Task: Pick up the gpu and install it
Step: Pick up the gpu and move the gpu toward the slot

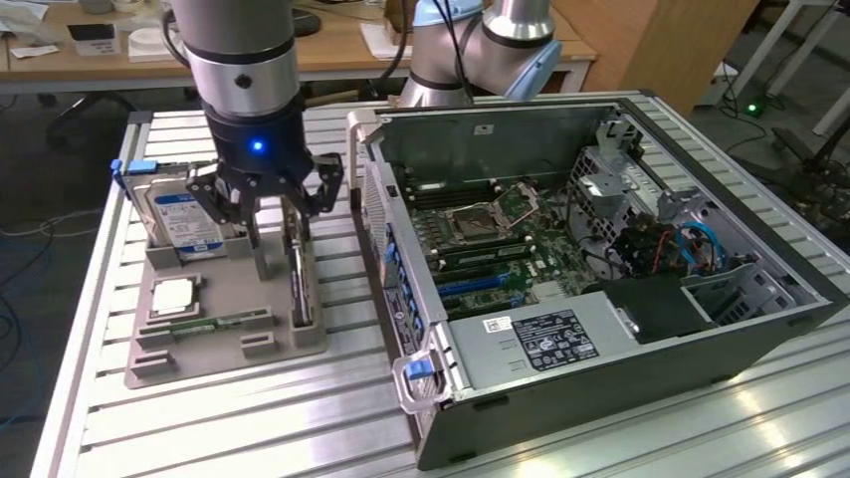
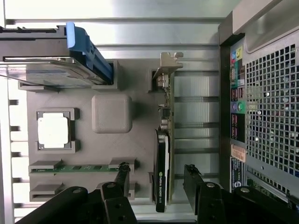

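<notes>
The gripper [image 2: 156, 168] hangs over the gray tray [image 2: 140, 130] with its jaws apart. One black finger [image 2: 123, 173] stands on each side of the gpu [image 2: 162, 182], and a gap shows on both sides, so nothing is clamped. The gpu stands on its long edge in a slot along the side of the tray that faces the computer case [image 1: 598, 388]. Its silver bracket [image 2: 167, 63] is at the tray end away from the fingers. On the tray's other side a hard drive [image 1: 186, 214] with a blue-and-white label stands upright in its own slot, a blue handle at its top. A processor chip [image 1: 173, 297] lies in a square recess of the tray, and a narrow green memory stick [image 2: 77, 168] lies in a slot near the fingers. A raised gray block [image 2: 111, 113] sits mid-tray. The open case lies just beside the tray on the slatted aluminium table [image 1: 266, 428], its motherboard [image 1: 505, 239] exposed. In the exterior view the gripper hides the card's near-bracket end. White lettering on the card's dark edge seems to read NVIDIA QUADRO. The print on the power supply label [image 1: 544, 339] is too small to read.
</notes>
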